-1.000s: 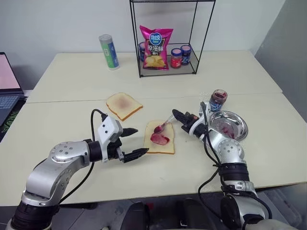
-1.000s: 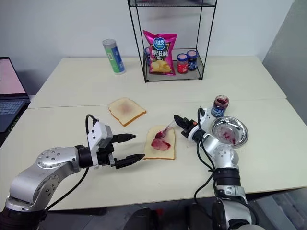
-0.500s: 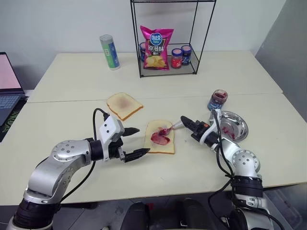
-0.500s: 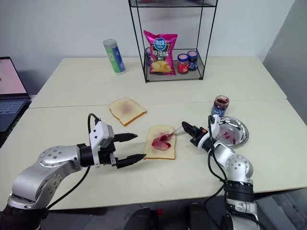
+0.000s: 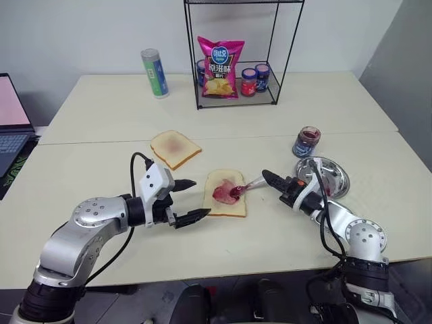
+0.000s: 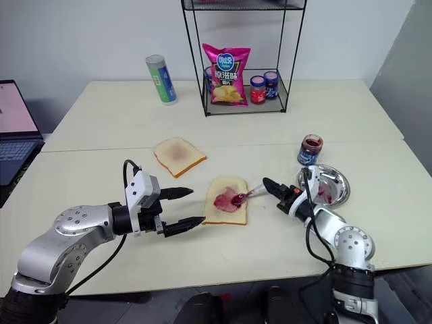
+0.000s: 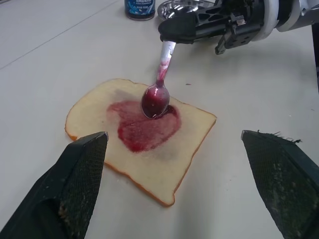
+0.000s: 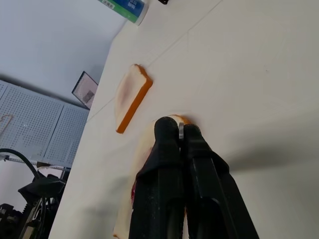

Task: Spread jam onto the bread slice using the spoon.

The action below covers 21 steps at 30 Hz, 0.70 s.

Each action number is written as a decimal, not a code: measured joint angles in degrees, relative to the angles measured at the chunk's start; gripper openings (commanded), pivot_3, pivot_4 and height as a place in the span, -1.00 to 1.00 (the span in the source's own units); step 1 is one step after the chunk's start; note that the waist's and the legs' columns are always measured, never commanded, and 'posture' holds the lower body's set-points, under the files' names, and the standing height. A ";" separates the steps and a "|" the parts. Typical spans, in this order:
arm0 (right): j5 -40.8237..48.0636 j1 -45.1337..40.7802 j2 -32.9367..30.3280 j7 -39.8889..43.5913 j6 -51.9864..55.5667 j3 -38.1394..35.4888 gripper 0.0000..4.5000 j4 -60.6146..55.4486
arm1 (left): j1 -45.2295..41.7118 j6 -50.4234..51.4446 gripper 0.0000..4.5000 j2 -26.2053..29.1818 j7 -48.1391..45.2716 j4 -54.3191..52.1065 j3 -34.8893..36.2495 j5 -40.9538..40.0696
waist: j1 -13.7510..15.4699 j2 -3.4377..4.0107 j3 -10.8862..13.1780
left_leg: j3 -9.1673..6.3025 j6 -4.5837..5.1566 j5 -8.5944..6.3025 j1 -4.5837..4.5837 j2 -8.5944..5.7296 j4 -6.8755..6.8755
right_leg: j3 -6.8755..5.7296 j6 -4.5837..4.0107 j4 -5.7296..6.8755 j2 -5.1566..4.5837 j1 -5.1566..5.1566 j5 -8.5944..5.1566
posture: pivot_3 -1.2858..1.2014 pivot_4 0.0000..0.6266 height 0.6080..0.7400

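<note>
Head views
Right gripper [image 5: 264,177]: clamped on the handle of the spoon [image 5: 246,186], reaching in from the right side of the bread slice [image 5: 225,192].
Spoon axis: runs from the gripper tip down and leftward, bowl end resting in the jam [image 5: 225,192] at the slice's centre.
Bread slice: flat on the near table [image 5: 101,162], between the two grippers, long side running away from the robot.
Left gripper [image 5: 190,200]: spread wide, empty, just beside the slice's left edge, not touching it.
Nearer arm: right one already on the work; left one idle beside it.
Likely next: drag the bowl across toward the bare margins, since jam covers only the middle.

Left wrist view
Spoon [image 7: 158,89]: bowl coated in jam, sitting on the far edge of the smear [image 7: 142,124].
Slice [image 7: 179,164]: pale border bare all round, corners uncovered.
Own fingers [image 7: 79,169]: far apart, flanking the slice without contact.

Right wrist view
Fingers [image 8: 167,164]: pressed together, thin silver handle [image 8: 181,130] showing between the tips.
Second slice [image 8: 130,97]: beyond, faint pink centre, well apart.

Surface and room
Table: smooth cream top, seam across the middle.
Steel dish [image 5: 332,177] and open jar [image 5: 306,141]: on the right, near the right arm.
Wire rack [image 5: 236,54]: at the back, holding a chip bag [image 5: 220,66] and jars.
Can [image 5: 154,72]: upright left of the rack.
Laptop [image 5: 10,121]: at the far left edge.
</note>
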 measured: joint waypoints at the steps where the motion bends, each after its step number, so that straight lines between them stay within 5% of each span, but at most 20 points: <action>1: 0.64 0.55 -0.71 -0.16 0.65 -0.25 -0.99 -0.70 | 0.20 -0.02 1.00 -0.05 0.03 0.00 0.00 0.00 | 0.00 0.00 0.00 | 0.01 0.00 0.00 0.00 -0.01 0.00 | 0.01 0.00 0.00 0.00 0.00 0.00 | 0.03 -0.52 1.00; 12: 6.36 1.05 -1.43 -3.52 2.41 -1.11 -0.99 -3.01 | 0.47 -0.05 1.00 -0.64 0.19 0.00 0.00 0.02 | -0.03 -0.01 0.00 | 0.01 0.00 0.00 0.00 0.00 0.01 | 0.01 0.03 -0.01 0.01 -0.01 -0.01 | 0.03 -0.52 1.00; 21: 11.68 -6.38 2.14 -7.87 0.80 0.62 -0.99 -3.27 | 0.57 -0.08 1.00 -1.31 0.18 -0.03 -0.01 0.15 | -0.15 -0.01 0.01 | 0.00 0.00 0.00 0.00 0.02 0.01 | 0.01 0.02 0.00 0.02 -0.01 -0.01 | 0.03 -0.52 1.00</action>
